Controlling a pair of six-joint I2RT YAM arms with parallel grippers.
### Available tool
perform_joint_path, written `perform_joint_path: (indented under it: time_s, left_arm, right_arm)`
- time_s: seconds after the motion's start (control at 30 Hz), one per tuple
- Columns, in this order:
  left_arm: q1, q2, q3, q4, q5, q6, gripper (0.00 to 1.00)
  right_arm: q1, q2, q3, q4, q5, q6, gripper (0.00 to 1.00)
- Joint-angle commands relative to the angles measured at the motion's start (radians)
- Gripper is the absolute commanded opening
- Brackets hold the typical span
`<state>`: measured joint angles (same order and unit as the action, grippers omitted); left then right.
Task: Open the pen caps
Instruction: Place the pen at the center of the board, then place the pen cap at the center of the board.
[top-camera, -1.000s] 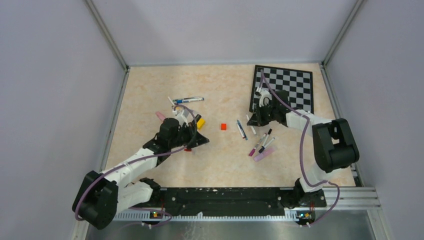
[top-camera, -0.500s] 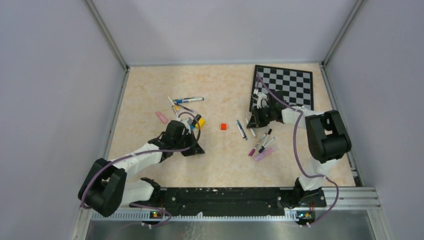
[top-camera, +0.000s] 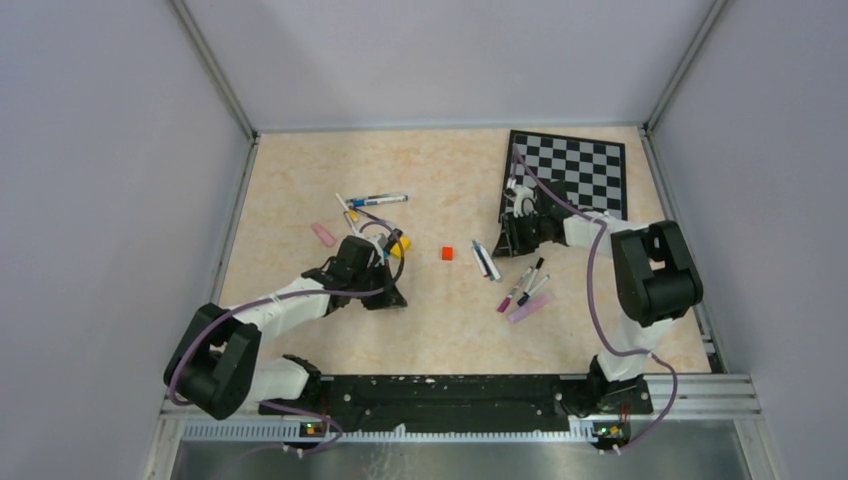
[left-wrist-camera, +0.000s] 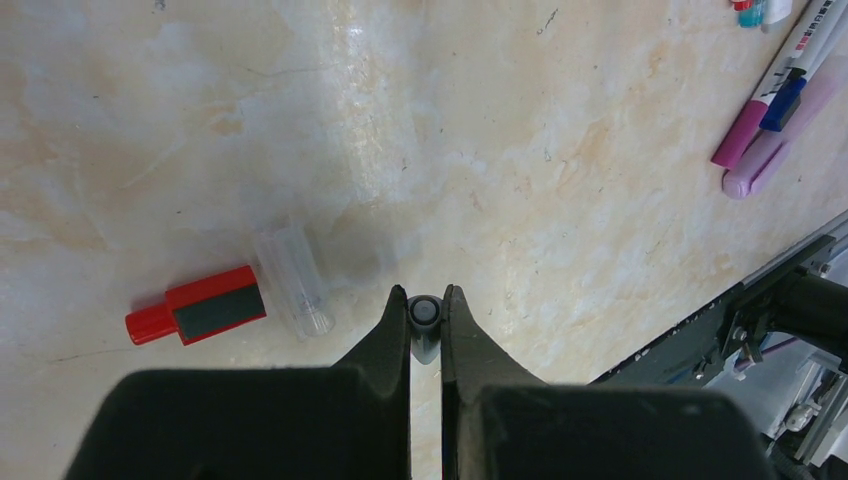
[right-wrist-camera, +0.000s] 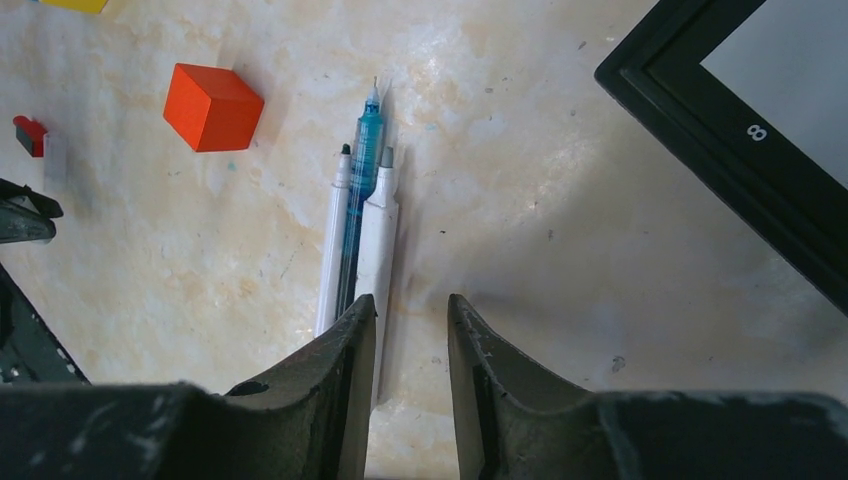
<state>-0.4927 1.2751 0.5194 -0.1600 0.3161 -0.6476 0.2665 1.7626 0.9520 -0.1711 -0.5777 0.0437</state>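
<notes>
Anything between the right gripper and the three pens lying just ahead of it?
Nothing visible. The pens lie side by side right at the fingertips of the right gripper. The orange cube sits off to one side, the board to the other.

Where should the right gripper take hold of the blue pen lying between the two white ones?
Grip the blue pen at its tip end, coming from straight above with jaws across the barrel. It lies flat with a thin white pen and a thicker white pen close along its sides; only that far end sticks out past them, so fingers probably fit there.
</notes>
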Motion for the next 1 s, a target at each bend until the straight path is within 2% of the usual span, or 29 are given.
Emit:
perform_joint_path:
  time_s: [0.0,0.13,0.27,0.6,0.8,0.87,0.97]
  left_arm:
    - [0.001,0.015,0.050,-0.015,-0.020,0.032,0.06]
    - [-0.001,0.021,0.063,-0.030,-0.038,0.037,0.07]
    - [-0.009,0.047,0.092,-0.062,-0.073,0.048,0.09]
    - [-0.021,0.136,0.174,-0.118,-0.137,0.076,0.19]
    - [-0.023,0.156,0.199,-0.135,-0.159,0.082,0.26]
    - [-0.024,0.158,0.205,-0.144,-0.164,0.084,0.32]
    - [-0.026,0.151,0.210,-0.154,-0.166,0.086,0.33]
  right_arm:
    - [0.007,-0.069,0.047,-0.021,-0.051,-0.070,0.33]
    - [0.004,-0.128,0.051,-0.096,-0.156,-0.179,0.33]
    - [0.000,-0.202,0.002,-0.085,-0.205,-0.215,0.34]
    - [-0.054,-0.275,-0.056,-0.053,-0.278,-0.215,0.35]
    - [-0.078,-0.293,-0.069,-0.041,-0.296,-0.211,0.35]
    - [-0.084,-0.295,-0.070,-0.041,-0.304,-0.211,0.35]
    - [-0.088,-0.301,-0.074,-0.039,-0.309,-0.210,0.35]
